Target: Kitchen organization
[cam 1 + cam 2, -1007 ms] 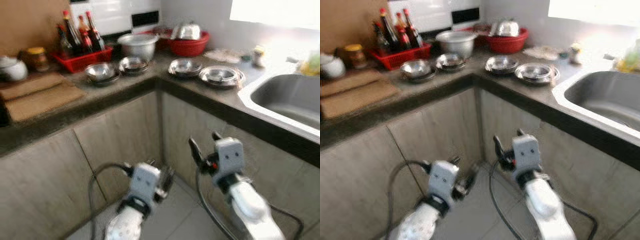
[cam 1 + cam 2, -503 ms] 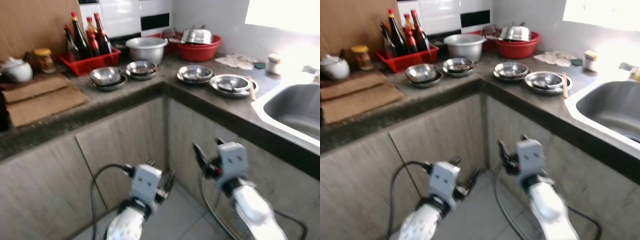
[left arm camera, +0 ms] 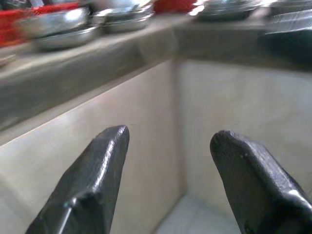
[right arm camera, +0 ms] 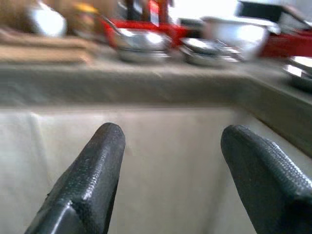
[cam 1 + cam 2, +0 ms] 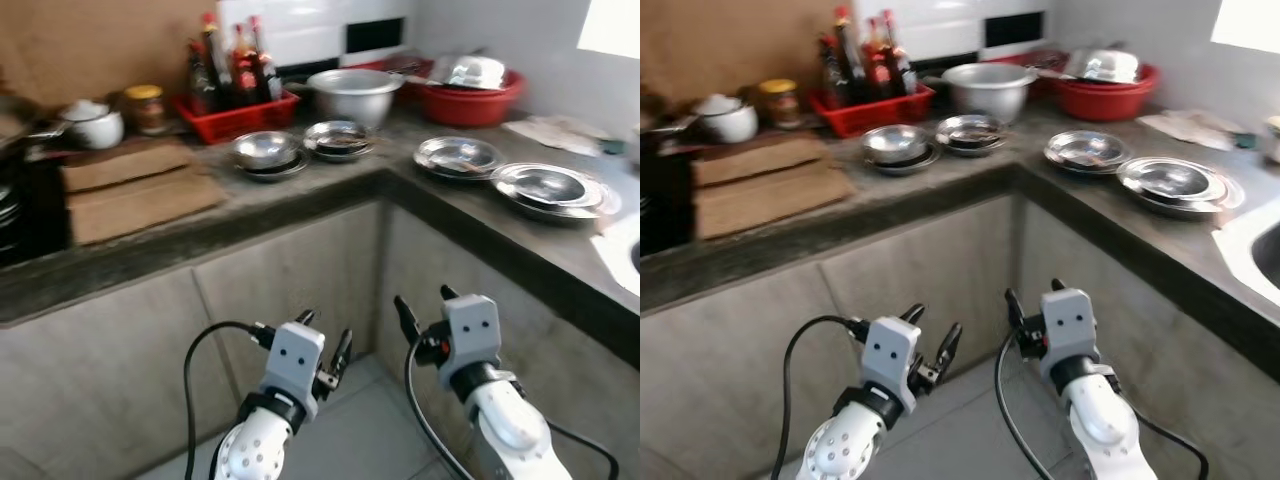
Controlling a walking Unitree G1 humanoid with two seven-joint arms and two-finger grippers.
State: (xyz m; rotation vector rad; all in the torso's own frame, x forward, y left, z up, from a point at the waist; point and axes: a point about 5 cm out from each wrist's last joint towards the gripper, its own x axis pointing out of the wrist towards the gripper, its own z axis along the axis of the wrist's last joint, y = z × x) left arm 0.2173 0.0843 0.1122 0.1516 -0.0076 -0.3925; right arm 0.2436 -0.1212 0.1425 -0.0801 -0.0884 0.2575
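Everything on the counter sits further to the right in the head views than it did a second ago, and the sink has slid almost out of sight at the right edge; this is the camera turning left, not the dishes moving. Both arms hold the same low pose as before.

Four piles of steel dishes, the likely things to tidy, lie on the counter (image 5: 300,205) well above and beyond both pincers. A steel bowl (image 5: 264,150) rests on a saucer beyond the left pincer, and a second bowl (image 5: 340,136) sits just beside it. A shallow plate (image 5: 459,155) and a wide plate (image 5: 545,185) lie beyond the right pincer, past the counter's corner. They are spread out in small piles, probably waiting to be stacked.

Behind them stand a big steel pot (image 5: 354,93), a red basin (image 5: 470,95) holding a lid, and a red tray of bottles (image 5: 235,85). Far to the left pincer's side lie a folded mat (image 5: 135,195), a jar (image 5: 146,107) and a white teapot (image 5: 92,122).

The left pincer (image 5: 325,345) hangs in front of the cupboard doors with fingers spread and nothing between them. The right pincer (image 5: 420,300) hangs near it, likewise spread and empty. Both seem held low and ready while the robot turns.
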